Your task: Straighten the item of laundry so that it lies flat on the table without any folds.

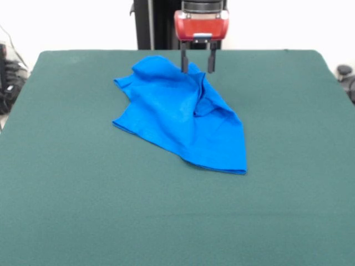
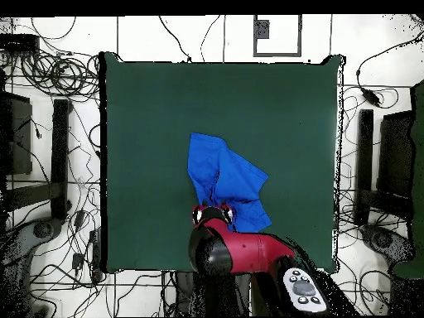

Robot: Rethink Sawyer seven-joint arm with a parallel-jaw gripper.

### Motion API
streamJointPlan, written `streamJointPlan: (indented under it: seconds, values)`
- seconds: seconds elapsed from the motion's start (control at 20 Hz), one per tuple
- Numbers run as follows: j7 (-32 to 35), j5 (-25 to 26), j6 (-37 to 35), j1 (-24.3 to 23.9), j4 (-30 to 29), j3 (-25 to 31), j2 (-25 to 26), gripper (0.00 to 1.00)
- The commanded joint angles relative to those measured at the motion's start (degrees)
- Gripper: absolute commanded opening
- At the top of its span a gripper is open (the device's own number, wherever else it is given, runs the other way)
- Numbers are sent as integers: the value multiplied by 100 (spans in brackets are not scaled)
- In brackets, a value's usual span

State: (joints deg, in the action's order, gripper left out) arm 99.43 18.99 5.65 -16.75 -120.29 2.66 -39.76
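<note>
The blue T-shirt (image 1: pixel 183 116) lies crumpled and folded near the middle of the green table (image 1: pixel 288 194), toward its far edge. The gripper (image 1: pixel 197 71) hangs over the shirt's far end, jaws spread apart, grasping nothing

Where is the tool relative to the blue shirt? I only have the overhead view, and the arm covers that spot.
Observer: In the front view the tool stands at the far edge of the T-shirt, its two fingers apart and pointing down.
Operator: Is any cloth pinched between them?
Observer: No, the gap shows no pinched fabric; the tips sit at a raised ridge of cloth.
Operator: Does the shirt lie flat on the table?
Observer: No. On the green table it is bunched, with a deep crease running down from that ridge and a folded near edge.
</note>
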Motion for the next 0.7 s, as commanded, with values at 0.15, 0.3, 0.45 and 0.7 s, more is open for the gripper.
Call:
streamJointPlan:
  seconds: [0.15, 0.3, 0.45, 0.7]
  values:
    - [732, -217, -539, 292, 301, 41, 176, 100]
    - [714, -235, -558, 316, 413, 32, 260, 100]
    - [684, -240, -592, 320, 511, 33, 327, 100]
    - [661, -237, -543, 325, 680, 44, 501, 100]
